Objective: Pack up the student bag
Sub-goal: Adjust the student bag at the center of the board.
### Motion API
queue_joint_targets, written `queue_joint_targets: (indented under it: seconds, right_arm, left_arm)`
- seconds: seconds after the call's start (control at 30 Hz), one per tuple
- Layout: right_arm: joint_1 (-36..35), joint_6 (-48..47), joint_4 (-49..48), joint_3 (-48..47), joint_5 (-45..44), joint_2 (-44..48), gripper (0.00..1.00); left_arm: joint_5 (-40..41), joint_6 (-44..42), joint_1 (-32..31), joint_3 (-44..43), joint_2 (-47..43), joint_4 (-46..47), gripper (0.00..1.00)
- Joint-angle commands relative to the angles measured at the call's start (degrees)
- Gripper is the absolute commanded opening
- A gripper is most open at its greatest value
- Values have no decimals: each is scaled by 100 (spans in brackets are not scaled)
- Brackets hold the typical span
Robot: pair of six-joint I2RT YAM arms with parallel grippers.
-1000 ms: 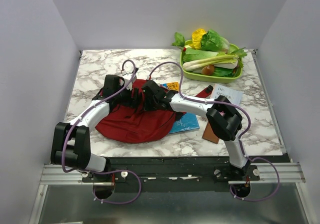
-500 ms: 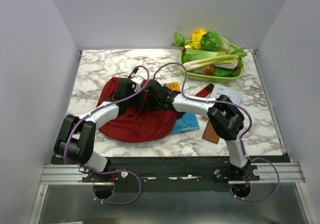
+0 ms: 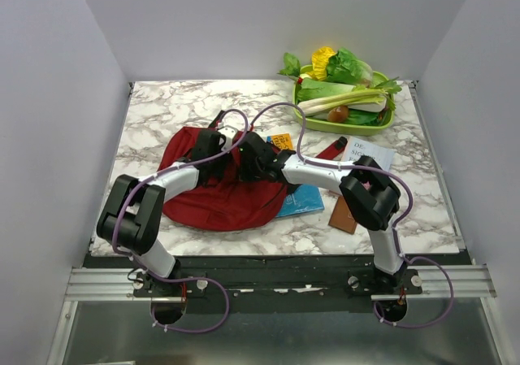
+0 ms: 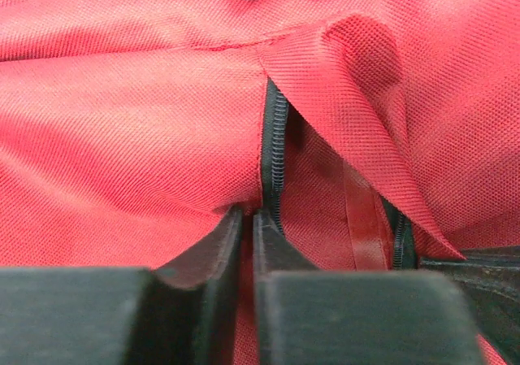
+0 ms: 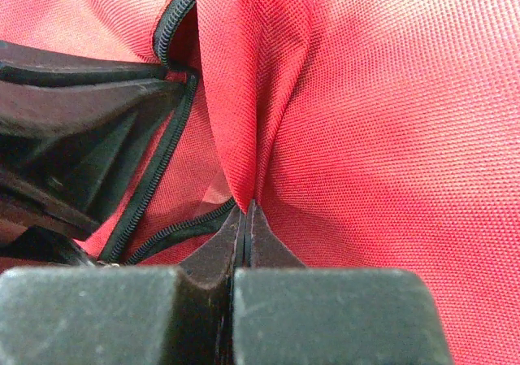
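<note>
From above, the student bag [image 3: 213, 206] lies slumped and flat at the centre left of the marble worktop [image 3: 162, 105]. Both arms meet over its upper edge. A green tray [image 3: 385, 122] of vegetables sits at the upper right, well apart, and a blue booklet [image 3: 302, 201] touches the bag's right side, so you have little room there.

In the left wrist view, the left gripper [image 4: 248, 216] is nearly closed on the woven red cloth beside the zip [image 4: 273, 137].

In the right wrist view, the right gripper [image 5: 245, 210] is clamped tight on a raised fold of the same cloth. Judge it soft, light and limp: it will sag, so hold the stitched zip edge and lift the 2 sides apart.
</note>
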State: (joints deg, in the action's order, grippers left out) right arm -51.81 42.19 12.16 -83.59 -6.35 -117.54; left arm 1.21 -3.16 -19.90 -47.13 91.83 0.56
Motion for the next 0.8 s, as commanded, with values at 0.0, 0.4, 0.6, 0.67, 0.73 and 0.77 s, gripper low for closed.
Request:
queue_joint_targets:
  seconds: [0.0, 0.4, 0.6, 0.67, 0.73, 0.77]
  right_arm:
    - [-22, -18, 278, 168, 116, 143, 1]
    - [-22, -89, 252, 80, 64, 73, 1]
    - [-5, -176, 190, 159, -15, 187, 1]
    - [4, -212, 164, 194, -59, 257, 1]
    - [22, -255, 94, 282, -59, 380, 4]
    - [39, -290, 67, 299, -42, 424, 8]
  left_arm:
    - [-24, -115, 118, -190, -59, -494, 5]
    - [-1219, -159, 540, -912, -1211, -1716, 0]
    - [-1545, -203, 636, -789, -1335, -1831, 0]
    - [-1720, -203, 671, -762, -1343, -1857, 0]
    - [-1791, -185, 715, -736, -1361, -1840, 0]
    - [-1887, -185, 733, -727, -1370, -1857, 0]
